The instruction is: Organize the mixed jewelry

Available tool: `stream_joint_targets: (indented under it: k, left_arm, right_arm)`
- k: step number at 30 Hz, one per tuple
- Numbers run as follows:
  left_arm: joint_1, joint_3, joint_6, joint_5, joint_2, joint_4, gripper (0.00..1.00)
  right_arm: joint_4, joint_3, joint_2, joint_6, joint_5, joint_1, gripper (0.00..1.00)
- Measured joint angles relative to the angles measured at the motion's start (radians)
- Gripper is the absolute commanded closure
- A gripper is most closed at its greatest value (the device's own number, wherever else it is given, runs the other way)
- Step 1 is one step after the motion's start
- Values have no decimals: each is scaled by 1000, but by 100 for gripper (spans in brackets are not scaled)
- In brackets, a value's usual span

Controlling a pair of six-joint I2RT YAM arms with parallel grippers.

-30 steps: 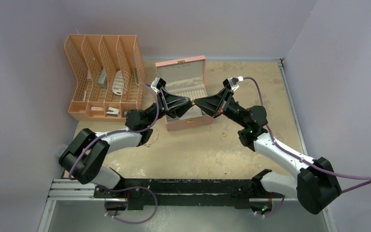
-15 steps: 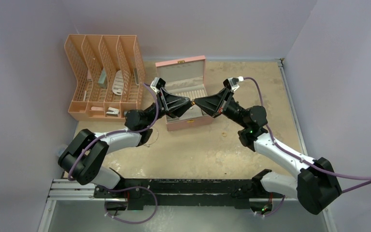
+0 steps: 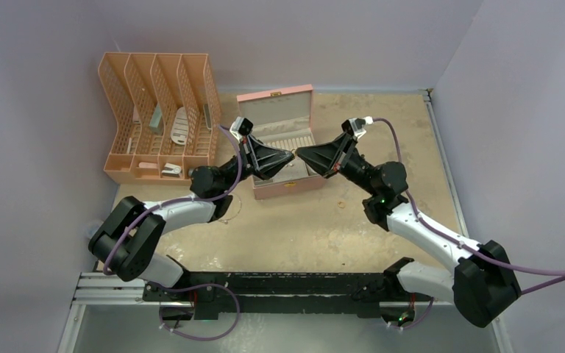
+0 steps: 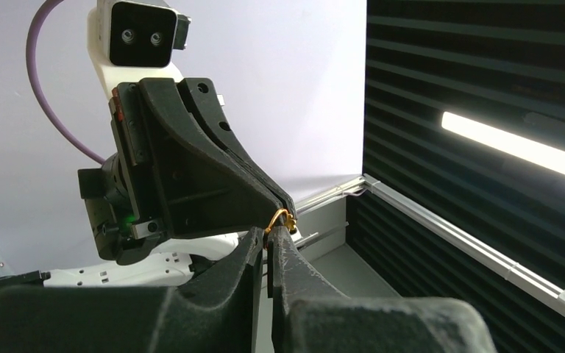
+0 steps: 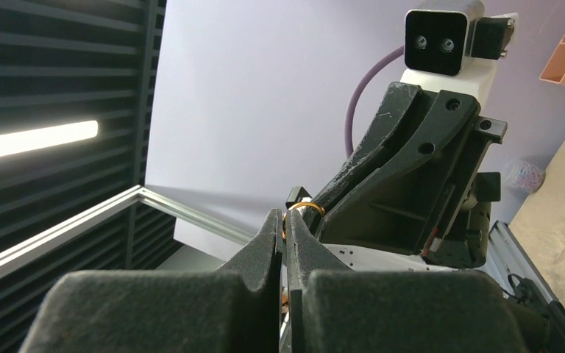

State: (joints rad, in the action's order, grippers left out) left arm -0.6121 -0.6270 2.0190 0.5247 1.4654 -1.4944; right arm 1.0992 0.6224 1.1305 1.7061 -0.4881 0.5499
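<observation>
Small gold ring [image 4: 279, 218] raised in the air over the open pink jewelry box [image 3: 276, 105], pinched in the clenched tips of the right gripper [image 5: 282, 222], left gripper [image 4: 268, 239] meeting it tip to tip, jaws drawn almost together at the ring, unclear whether they grip it, tan table [image 3: 338, 220] beneath.

- the file rack [image 3: 158, 118] is standing at the far left of the table [image 3: 324, 228].
- the jewelry box [image 3: 279, 136] is sitting just right of the rack, its lid standing up behind it.
- the left gripper [image 3: 291, 155] and right gripper [image 3: 299, 155] are meeting tip to tip above the box, with the ring [image 4: 279, 218] sitting between them.
</observation>
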Motion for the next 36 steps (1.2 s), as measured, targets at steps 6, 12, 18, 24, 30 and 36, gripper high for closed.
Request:
stream_joint_targets:
  k: [6, 12, 18, 24, 30, 36]
  left_arm:
    - [0, 0, -16, 3, 0, 0, 100]
    - [0, 2, -45, 0, -14, -1, 100]
    - [0, 90, -117, -1, -84, 1, 100]
    - [0, 201, -286, -1, -179, 126, 100]
    - [0, 210, -494, -36, -354, 420, 100]
    - [0, 210, -566, -74, -377, 586, 100]
  right_arm:
    - [0, -19, -18, 3, 18, 0, 90]
    - [-47, -54, -63, -16, 32, -1, 50]
    - [-241, -58, -191, -152, 92, -1, 38]
    - [-507, 37, -238, -438, 183, -1, 33]
    - [-658, 79, -196, -666, 206, -1, 33]
    - [-570, 14, -145, -698, 119, -1, 33]
